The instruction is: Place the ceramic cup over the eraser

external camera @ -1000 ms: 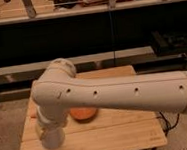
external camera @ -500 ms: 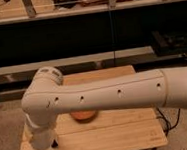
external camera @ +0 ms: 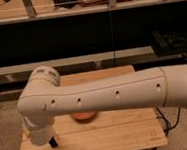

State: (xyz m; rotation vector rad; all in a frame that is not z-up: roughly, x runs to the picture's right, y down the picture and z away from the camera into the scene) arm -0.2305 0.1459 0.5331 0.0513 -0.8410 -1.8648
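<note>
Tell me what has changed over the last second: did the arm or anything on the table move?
The arm swung its elbow left and lower in view, and the wrist went slightly left with it. The tool, shut, sits under the wrist over the front-left part of the table, mostly hidden; whether it holds anything cannot be told. The orange dish, half hidden behind the arm, and the table stayed put.

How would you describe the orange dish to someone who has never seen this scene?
On the wooden table, look just under the big white arm, left of its middle. The orange dish peeks out there, the only bright, round thing; the pincer hangs dark at the table's left.
</note>
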